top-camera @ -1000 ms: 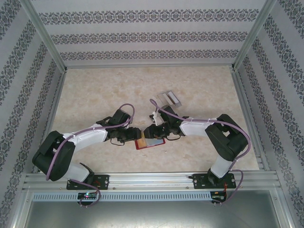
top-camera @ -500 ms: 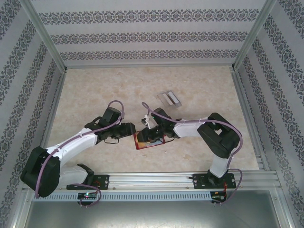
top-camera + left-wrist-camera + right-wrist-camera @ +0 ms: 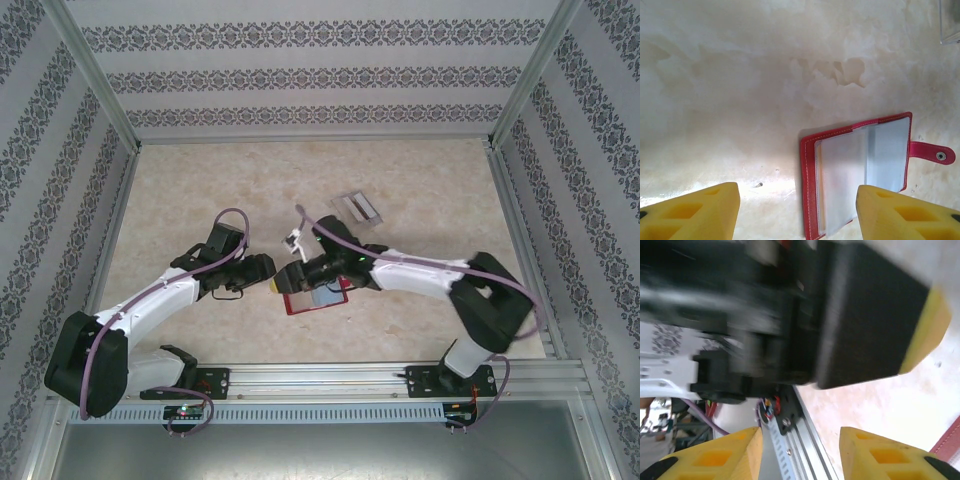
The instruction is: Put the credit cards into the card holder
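**Card holder (image 3: 318,300) flanked at its left end**

It is laid open on the table (image 3: 200,190), long axis left-to-right. The right gripper (image 3: 292,278) is poised at that edge, the left gripper (image 3: 270,284) just beside; both are parted and empty.

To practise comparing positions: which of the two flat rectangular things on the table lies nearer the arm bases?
The red card holder, lying open with its clear pockets showing. The translucent grey tray lies farther back, apart from it.
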Motion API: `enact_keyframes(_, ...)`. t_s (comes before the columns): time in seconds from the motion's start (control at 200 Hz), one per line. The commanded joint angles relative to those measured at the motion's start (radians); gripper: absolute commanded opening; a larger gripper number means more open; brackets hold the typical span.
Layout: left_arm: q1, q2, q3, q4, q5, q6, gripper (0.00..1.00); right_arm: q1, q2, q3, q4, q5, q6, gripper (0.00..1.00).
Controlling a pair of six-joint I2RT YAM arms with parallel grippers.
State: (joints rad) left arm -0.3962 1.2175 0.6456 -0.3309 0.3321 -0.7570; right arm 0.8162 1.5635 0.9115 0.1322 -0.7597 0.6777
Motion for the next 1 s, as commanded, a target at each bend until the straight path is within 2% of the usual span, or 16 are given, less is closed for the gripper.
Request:
enact_keyframes(0.0, 0.011, 0.012, 0.038, -0.021, 0.018, 0.014, 0.64, -0.086, -0.166, -0.062, -0.073, 0.102, -0.073, 0.46)
enact_keyframes(0.09, 0.012, 0.017, 0.029, 0.002, 0.038, 0.015, 0.64, -0.168, -0.262, -0.075, -0.264, 0.304, -0.155, 0.47)
enact_keyframes(0.18, 0.011, 0.017, 0.032, -0.009, 0.023, 0.028, 0.65, -0.226, -0.295, -0.036, -0.418, 0.497, -0.272, 0.50)
enact_keyframes(0.285, 0.010, 0.002, 0.052, -0.060, -0.012, 0.035, 0.71, -0.258, -0.299, 0.032, -0.494, 0.741, -0.386, 0.64)
enact_keyframes(0.33, 0.010, -0.013, 0.049, -0.060, -0.022, 0.036, 0.73, -0.267, -0.290, 0.049, -0.485, 0.825, -0.414, 0.68)
enact_keyframes(0.375, 0.010, -0.027, 0.048, -0.063, -0.035, 0.036, 0.74, -0.290, -0.259, 0.058, -0.443, 0.899, -0.434, 0.76)
enact_keyframes(0.425, 0.009, -0.038, 0.056, -0.080, -0.056, 0.045, 0.76, -0.321, -0.213, 0.081, -0.423, 0.863, -0.500, 0.80)
enact_keyframes(0.515, 0.008, -0.057, 0.092, -0.163, -0.115, 0.068, 0.79, -0.373, -0.087, 0.220, -0.536, 0.888, -0.515, 0.79)
enact_keyframes(0.62, 0.005, -0.085, 0.106, -0.223, -0.166, 0.090, 0.81, -0.427, 0.059, 0.358, -0.616, 0.752, -0.573, 0.76)
enact_keyframes(0.864, 0.008, -0.123, 0.087, -0.248, -0.135, 0.096, 0.86, -0.409, 0.288, 0.578, -0.738, 0.735, -0.684, 0.72)
enact_keyframes(0.994, 0.011, -0.125, 0.098, -0.269, -0.161, 0.102, 0.87, -0.385, 0.359, 0.650, -0.790, 0.803, -0.709, 0.63)
